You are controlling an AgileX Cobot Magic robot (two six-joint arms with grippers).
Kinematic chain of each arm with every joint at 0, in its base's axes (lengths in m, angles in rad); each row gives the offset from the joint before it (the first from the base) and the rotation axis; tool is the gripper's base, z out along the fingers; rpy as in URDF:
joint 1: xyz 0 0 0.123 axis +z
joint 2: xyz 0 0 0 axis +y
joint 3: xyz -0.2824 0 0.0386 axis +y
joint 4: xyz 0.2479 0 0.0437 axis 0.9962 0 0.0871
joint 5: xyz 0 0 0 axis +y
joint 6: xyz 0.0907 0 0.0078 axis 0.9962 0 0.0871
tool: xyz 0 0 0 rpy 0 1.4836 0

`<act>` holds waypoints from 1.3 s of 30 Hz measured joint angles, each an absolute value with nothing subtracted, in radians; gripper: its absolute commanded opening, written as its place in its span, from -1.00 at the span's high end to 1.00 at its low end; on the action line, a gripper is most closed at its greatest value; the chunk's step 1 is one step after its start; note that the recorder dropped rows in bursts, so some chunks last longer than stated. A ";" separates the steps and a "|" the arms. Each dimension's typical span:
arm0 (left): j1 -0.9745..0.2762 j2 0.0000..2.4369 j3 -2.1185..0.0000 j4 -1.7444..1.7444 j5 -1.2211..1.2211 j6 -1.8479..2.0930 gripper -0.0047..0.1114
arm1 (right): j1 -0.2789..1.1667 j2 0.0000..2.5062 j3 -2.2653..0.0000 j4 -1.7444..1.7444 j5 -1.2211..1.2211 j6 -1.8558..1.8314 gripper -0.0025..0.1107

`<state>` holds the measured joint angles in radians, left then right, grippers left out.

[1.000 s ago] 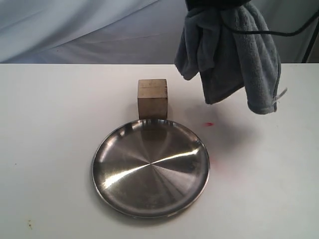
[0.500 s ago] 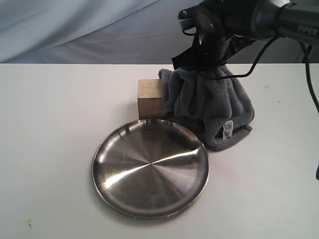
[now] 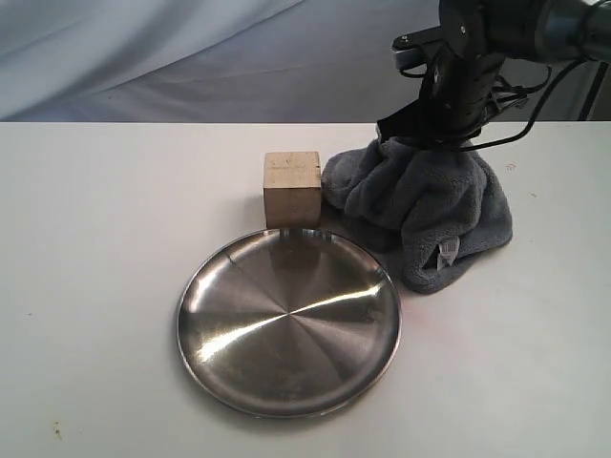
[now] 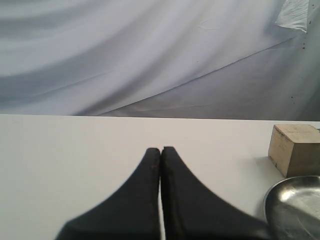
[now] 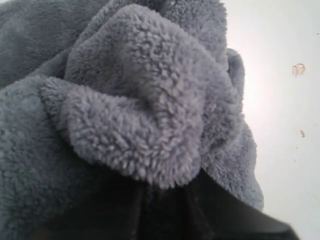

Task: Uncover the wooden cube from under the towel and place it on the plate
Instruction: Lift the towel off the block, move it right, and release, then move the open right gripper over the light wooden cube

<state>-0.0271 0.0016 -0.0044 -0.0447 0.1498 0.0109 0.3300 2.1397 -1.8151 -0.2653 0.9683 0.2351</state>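
Note:
The wooden cube (image 3: pixel 292 188) stands uncovered on the white table, just behind the steel plate (image 3: pixel 286 320). The dark grey towel (image 3: pixel 430 205) lies heaped on the table to the cube's right, one fold against the cube's side, its white label (image 3: pixel 446 252) facing front. My right gripper (image 3: pixel 425 134) sits at the top of the heap, and the cloth peaks up into it. In the right wrist view the towel (image 5: pixel 140 110) bulges between the dark fingers (image 5: pixel 165 200). My left gripper (image 4: pixel 160 149) is shut and empty, with the cube (image 4: pixel 295 149) and plate (image 4: pixel 292 205) off to one side.
The white table (image 3: pixel 95 286) runs wide to the left and front of the plate. A pale cloth backdrop (image 3: pixel 143 57) hangs behind the table. Black cables trail from the right arm (image 3: pixel 496 38) at the far right.
The towel, hanging in the air a second ago, has come down into a heap on the table right of the cube. The right arm dropped with it and shifted slightly right.

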 measured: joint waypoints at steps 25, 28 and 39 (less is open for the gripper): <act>-0.027 0.002 -0.004 -0.045 0.150 0.011 0.89 | 0.413 1.960 -1.822 0.225 0.857 0.081 -0.25; -0.027 0.002 -0.004 -0.045 0.150 0.011 0.89 | 0.488 1.989 -1.822 0.210 0.808 0.122 -0.25; -0.027 0.002 -0.004 -0.045 0.150 0.011 0.89 | 0.672 2.128 -1.822 -0.244 0.699 0.559 -0.25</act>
